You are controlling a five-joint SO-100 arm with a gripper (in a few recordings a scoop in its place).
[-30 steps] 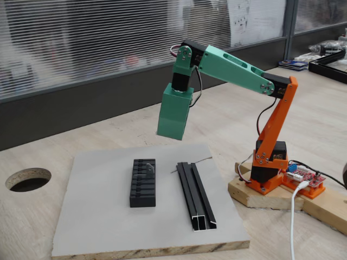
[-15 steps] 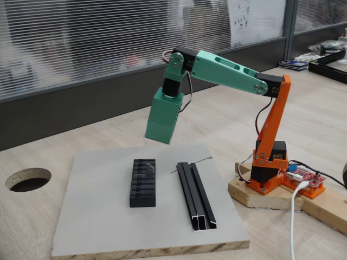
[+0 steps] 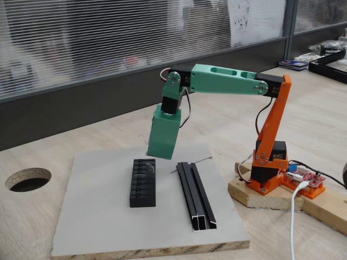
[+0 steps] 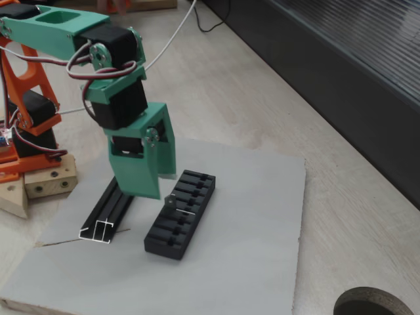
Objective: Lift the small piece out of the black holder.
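The black holder (image 3: 143, 184) (image 4: 180, 213) lies on a grey board (image 3: 97, 216) (image 4: 249, 216), its slots facing up. The small piece (image 3: 150, 168) (image 4: 170, 200), grey and tiny, stands up from a slot near the holder's far end in a fixed view. My green gripper (image 3: 157, 156) (image 4: 154, 190) points down and hangs just above that end of the holder, a little toward the arm's side. Its jaws are part open and nothing is between them. It does not touch the piece.
A longer black channel rail (image 3: 196, 197) (image 4: 108, 210) lies on the board beside the holder, toward the arm's orange base (image 3: 268, 168). A thin wire (image 3: 201, 159) lies at the board's edge. A round hole (image 3: 28, 179) (image 4: 374, 303) opens in the wooden table beside the board.
The gripper has swung left and come down, from well above the board's far edge to just above the holder's far end. The holder and piece have not moved.
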